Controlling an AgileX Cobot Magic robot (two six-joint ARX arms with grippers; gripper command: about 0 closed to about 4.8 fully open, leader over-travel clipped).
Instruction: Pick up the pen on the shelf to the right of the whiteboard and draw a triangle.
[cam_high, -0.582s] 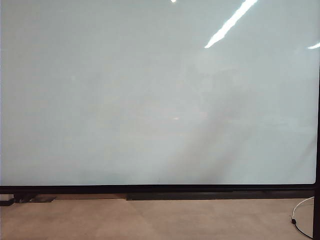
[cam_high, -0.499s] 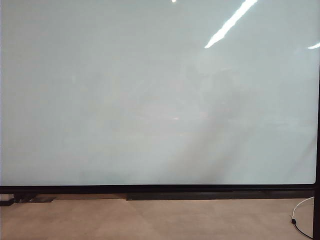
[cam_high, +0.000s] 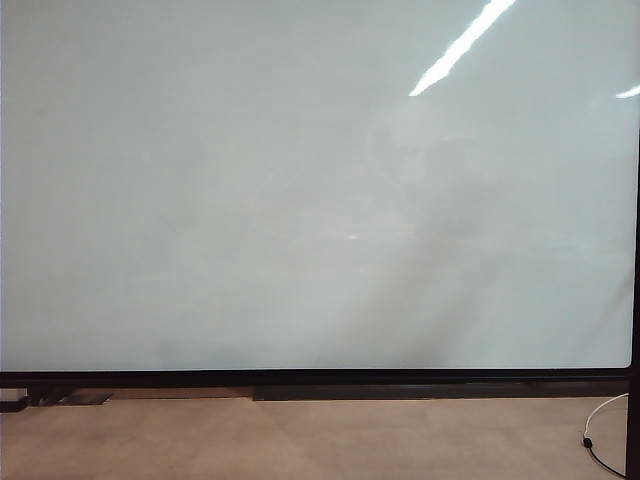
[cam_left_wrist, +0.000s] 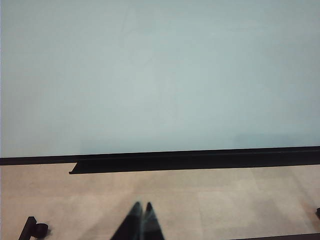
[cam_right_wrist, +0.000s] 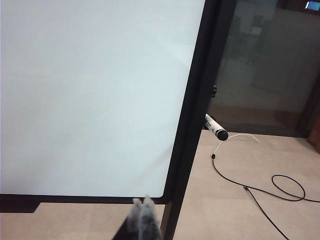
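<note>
The whiteboard (cam_high: 300, 190) fills most of the exterior view, pale and glossy in a thin black frame, and no drawn line shows on it. In the right wrist view the pen (cam_right_wrist: 216, 128), white with a black end, sticks out from the black frame (cam_right_wrist: 192, 115) on the board's right side. My right gripper (cam_right_wrist: 142, 204) is shut and empty, well short of the pen and in front of the board's lower right corner. In the left wrist view my left gripper (cam_left_wrist: 142, 206) is shut and empty, above the floor in front of the board's tray (cam_left_wrist: 195, 161). Neither gripper shows in the exterior view.
A black cable (cam_right_wrist: 260, 190) snakes over the tan floor to the right of the board, and a white cable loop (cam_high: 600, 440) shows in the exterior view. A dark glass wall (cam_right_wrist: 270, 65) stands behind the pen. A black stand foot (cam_left_wrist: 32, 230) sits at floor level.
</note>
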